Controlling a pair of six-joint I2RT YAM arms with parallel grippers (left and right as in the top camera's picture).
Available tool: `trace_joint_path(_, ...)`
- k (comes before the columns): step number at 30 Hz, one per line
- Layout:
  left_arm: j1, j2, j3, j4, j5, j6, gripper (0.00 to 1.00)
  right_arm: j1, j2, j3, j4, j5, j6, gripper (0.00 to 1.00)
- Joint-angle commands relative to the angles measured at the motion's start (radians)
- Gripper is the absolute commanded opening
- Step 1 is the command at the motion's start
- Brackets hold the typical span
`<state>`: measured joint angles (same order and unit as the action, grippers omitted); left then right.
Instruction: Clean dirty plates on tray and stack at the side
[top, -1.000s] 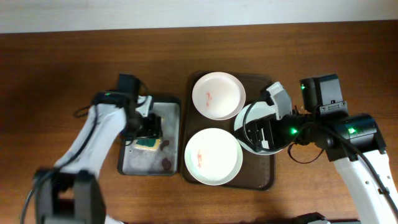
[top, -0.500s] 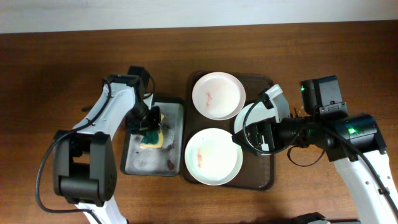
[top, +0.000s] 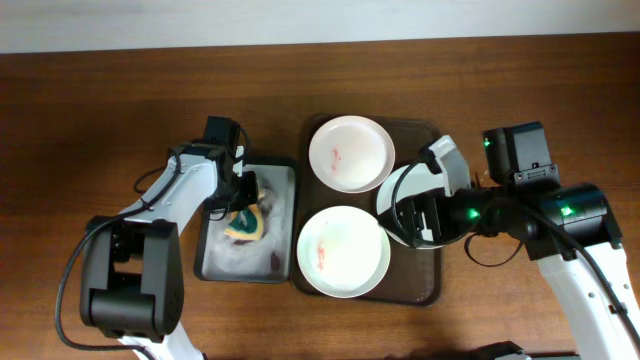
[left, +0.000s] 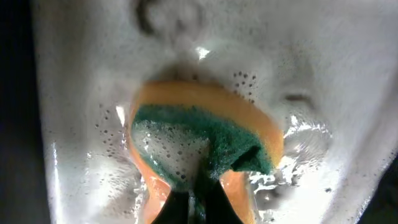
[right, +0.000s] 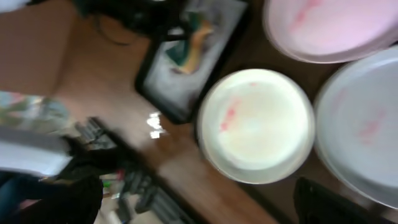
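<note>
Fingers (left: 177, 210), cut off below, pinch the sponge (left: 205, 134).

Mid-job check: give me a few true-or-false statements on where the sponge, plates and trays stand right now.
1. The left tool is shut on the sponge. True.
2. The sponge is over the brown tray. False: it is in the wet grey tray beside it.
3. The far plate and the near plate both show reddish smears. True.
4. The plates are already stacked. False: they sit side by side over the brown tray, the third plate partly hidden under the right arm.
</note>
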<state>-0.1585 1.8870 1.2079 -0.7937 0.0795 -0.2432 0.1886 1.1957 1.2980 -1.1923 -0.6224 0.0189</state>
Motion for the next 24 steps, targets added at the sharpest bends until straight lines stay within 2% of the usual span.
trace_joint_path(1,-0.002,0.008,0.121,-0.139,0.032,0.013,0.00,0.001,0.011,0.021,0.039,0.283,0.037,0.98)
trace_joint_path(3,-0.003,0.008,0.252,-0.240,0.033,0.013,0.00,0.001,0.058,0.021,0.060,0.370,0.076,0.63)
trace_joint_path(4,-0.006,0.008,0.335,-0.302,0.033,0.013,0.00,0.001,0.109,0.021,0.053,0.367,0.090,0.56)
trace_joint_path(6,-0.021,0.008,0.473,-0.405,0.037,0.037,0.00,0.002,0.216,0.020,-0.021,0.316,0.095,0.51)
trace_joint_path(8,-0.043,0.008,0.561,-0.480,0.037,0.039,0.00,0.002,0.300,0.000,-0.098,0.283,0.095,0.51)
trace_joint_path(10,-0.066,-0.001,0.614,-0.528,0.046,0.039,0.00,0.016,0.350,-0.069,-0.099,0.242,0.095,0.51)
trace_joint_path(15,-0.059,-0.178,0.640,-0.590,0.063,0.039,0.00,0.157,0.357,-0.315,0.123,0.279,0.206,0.51)
trace_joint_path(19,-0.069,-0.270,0.640,-0.662,0.063,0.039,0.00,0.251,0.360,-0.478,0.415,0.504,0.384,0.33)
trace_joint_path(24,-0.150,-0.270,0.587,-0.657,0.063,0.029,0.00,0.249,0.362,-0.565,0.603,0.500,0.407,0.18)
